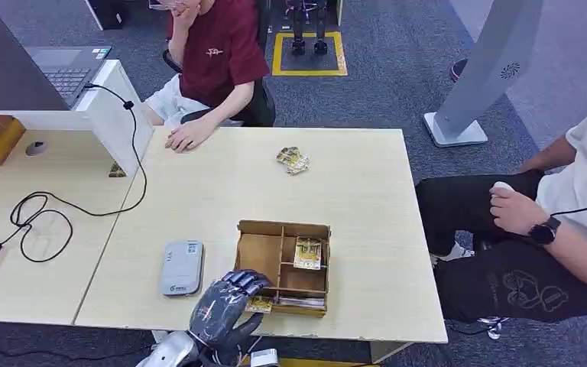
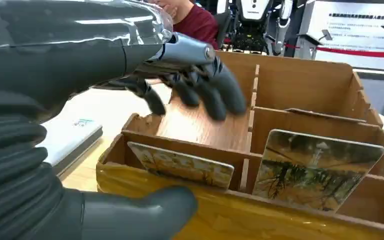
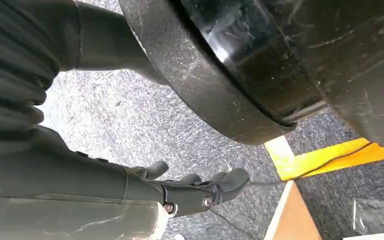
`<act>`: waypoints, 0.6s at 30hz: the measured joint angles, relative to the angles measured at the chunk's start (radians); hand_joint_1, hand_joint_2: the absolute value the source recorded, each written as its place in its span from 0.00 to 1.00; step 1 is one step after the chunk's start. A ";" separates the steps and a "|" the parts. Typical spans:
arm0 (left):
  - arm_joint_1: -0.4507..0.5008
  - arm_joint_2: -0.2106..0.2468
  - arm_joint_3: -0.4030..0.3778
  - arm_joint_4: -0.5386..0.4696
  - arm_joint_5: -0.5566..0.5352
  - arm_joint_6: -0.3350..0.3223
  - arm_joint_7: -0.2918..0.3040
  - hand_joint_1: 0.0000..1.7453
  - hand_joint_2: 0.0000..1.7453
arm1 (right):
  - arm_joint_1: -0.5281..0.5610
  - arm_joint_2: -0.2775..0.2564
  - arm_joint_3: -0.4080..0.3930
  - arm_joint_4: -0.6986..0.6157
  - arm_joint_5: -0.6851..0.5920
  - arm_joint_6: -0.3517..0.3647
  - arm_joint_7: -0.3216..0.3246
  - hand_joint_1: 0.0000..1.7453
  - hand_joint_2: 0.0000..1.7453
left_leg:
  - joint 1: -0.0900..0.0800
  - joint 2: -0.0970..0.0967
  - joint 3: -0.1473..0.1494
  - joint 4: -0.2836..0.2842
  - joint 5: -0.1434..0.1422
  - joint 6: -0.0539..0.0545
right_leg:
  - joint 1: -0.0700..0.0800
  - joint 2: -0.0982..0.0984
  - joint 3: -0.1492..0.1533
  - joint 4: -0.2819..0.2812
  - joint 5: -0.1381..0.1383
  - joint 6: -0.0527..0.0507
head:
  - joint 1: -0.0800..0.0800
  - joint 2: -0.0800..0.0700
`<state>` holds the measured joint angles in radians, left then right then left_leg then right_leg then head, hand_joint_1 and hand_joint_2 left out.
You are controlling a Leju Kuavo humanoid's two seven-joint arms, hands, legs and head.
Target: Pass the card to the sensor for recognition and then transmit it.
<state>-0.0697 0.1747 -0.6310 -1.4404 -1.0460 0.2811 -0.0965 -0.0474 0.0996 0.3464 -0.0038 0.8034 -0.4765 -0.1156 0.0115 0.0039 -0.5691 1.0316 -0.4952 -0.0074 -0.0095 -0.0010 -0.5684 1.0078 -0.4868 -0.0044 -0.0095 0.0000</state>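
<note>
A wooden divided box (image 1: 318, 229) stands near the table's front edge. One patterned card (image 1: 308, 253) stands in its middle compartment. Another card (image 2: 182, 165) leans in the front-left compartment, with a larger-looking card (image 2: 317, 170) beside it. My left hand (image 1: 225, 306) is at the box's front-left corner; its fingers (image 2: 210, 90) are spread above the box and its thumb (image 2: 145, 210) lies outside the front wall, holding nothing. The grey card sensor (image 1: 181, 267) lies flat just left of the box. My right hand (image 3: 195, 190) hangs over the carpet, empty, fingers loosely extended.
A loose pile of cards (image 1: 293, 160) lies at the table's far middle. A person in a red shirt rests a hand (image 1: 191, 136) on the far edge. Another person (image 1: 550, 222) sits at the right. A black cable (image 1: 38, 218) and a laptop (image 1: 69, 67) are on the left.
</note>
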 joint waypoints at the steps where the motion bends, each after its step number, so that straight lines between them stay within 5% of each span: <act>1: 0.000 0.000 0.000 0.000 0.002 -0.002 0.000 1.00 1.00 | 0.000 0.000 -0.002 0.000 0.000 0.000 0.000 0.00 1.00 | 0.000 0.000 0.000 0.000 0.000 0.000 | 0.000 0.000 0.000 0.000 0.000 0.000 | 0.000 0.000; 18: -0.011 0.000 0.000 0.000 0.056 -0.010 -0.022 1.00 1.00 | 0.003 0.000 -0.032 0.000 0.026 -0.003 -0.011 0.00 1.00 | 0.000 0.000 0.000 0.000 0.000 0.000 | 0.000 0.000 0.000 0.000 0.000 0.000 | 0.000 0.000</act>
<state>-0.0806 0.1743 -0.6310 -1.4401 -0.9899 0.2708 -0.1186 -0.0448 0.0996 0.3139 -0.0038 0.8290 -0.4799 -0.1266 0.0115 0.0040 -0.5691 1.0316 -0.4951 -0.0074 -0.0095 -0.0009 -0.5684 1.0078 -0.4868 -0.0044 -0.0095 0.0000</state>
